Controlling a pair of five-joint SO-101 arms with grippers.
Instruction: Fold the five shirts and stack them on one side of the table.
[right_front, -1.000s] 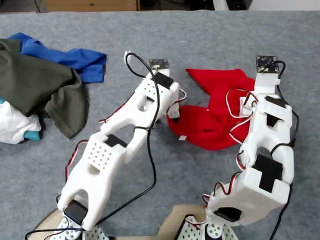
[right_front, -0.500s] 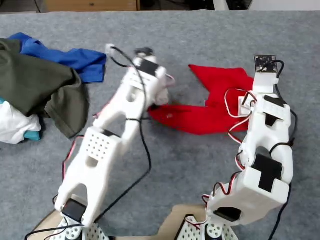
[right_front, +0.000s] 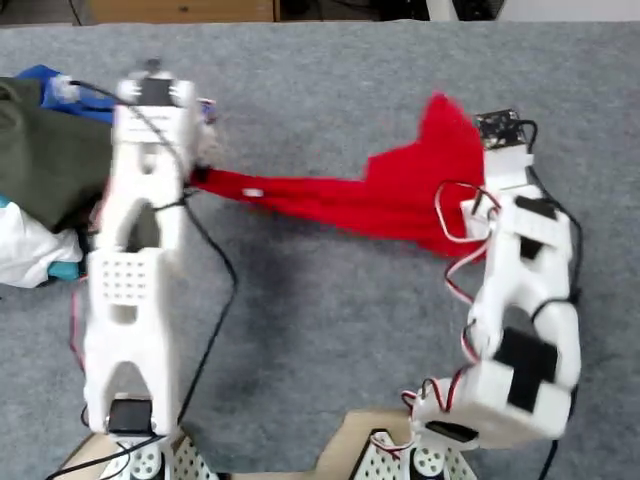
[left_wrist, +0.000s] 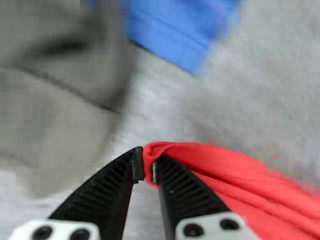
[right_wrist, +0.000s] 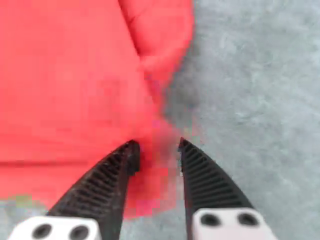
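red cloth dominates the scene: a crumpled bright red shirt (right_front: 400, 195) lies pulled into a long, taut band across a grey felt-like table cover (right_front: 330, 80), spanning the gap between the two grippers; the left gripper (left_wrist: 145, 170), with black ribbed fingers (left_wrist: 107, 187), is clenched tight on a folded edge of the red shirt (left_wrist: 250, 175), the cloth bunching right at its tips and trailing away behind them towards the other arm; in the high view the left gripper (right_front: 197, 168) sits at the thin end of the band; the right gripper (right_wrist: 156, 150) is released, its jaws apart, poised low over the wide end of the red shirt (right_wrist: 65, 75), whose border runs between and just past its tips, with bare grey cover to one side; whether its fingers touch the cloth cannot be told; just beyond the left gripper's tips lies a heap of other garments: a rumpled olive green shirt (right_front: 40, 170) nearest, a royal blue shirt (left_wrist: 175, 30) farther out and partly under the olive one, and a white shirt (right_front: 25, 250) beside the left arm, touching the olive one, with a small teal scrap of cloth (right_front: 65, 270) at its edge.
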